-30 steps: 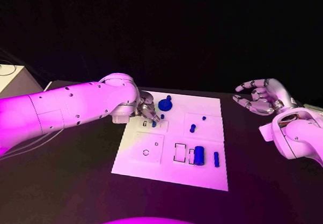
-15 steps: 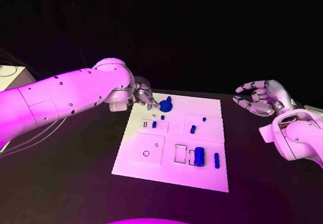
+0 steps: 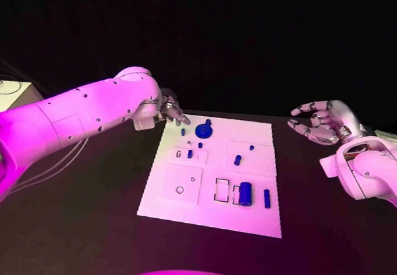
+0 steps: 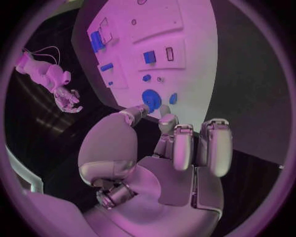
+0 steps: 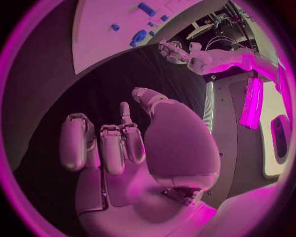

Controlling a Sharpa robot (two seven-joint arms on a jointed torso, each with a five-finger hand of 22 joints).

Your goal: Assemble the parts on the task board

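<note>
Left hand [image 3: 167,105]: fingers [image 4: 185,148] loosely curled toward the palm, nothing held; fingertips over the board just inside its 11 o'clock corner. In the left wrist view the fingertips are seen overlapping the board's near edge.

Right hand [image 3: 323,121]: fingers [image 5: 114,143] spread and lightly curled, palm bare, nothing held; raised well clear of the board, at 2 o'clock from it.

Board: white plate, centred on the black worktop, long side running 12 to 6 o'clock. Printed outlines are seen on it: a small circle at 7 o'clock, rectangles near the middle.

Parts, all blue, all on the board:
- disc part [image 3: 204,130], largest, at 12 o'clock, with a small peg [image 3: 208,120] just beyond it.
- left peg [image 3: 183,133], small, at 11 o'clock, just beside the disc part.
- block [image 3: 190,154], set in a rectangular outline, at 10 o'clock of centre.
- oval piece [image 3: 237,159], near centre.
- dot [image 3: 252,146], tiny, at 1 o'clock.
- cylinder [image 3: 246,193], thick, at 5 o'clock, beside an outlined slot.
- bar [image 3: 267,198], slim, just beside the cylinder, toward the board's 4 o'clock edge.

Whether the parts are seated or merely lying cannot be told.
</note>
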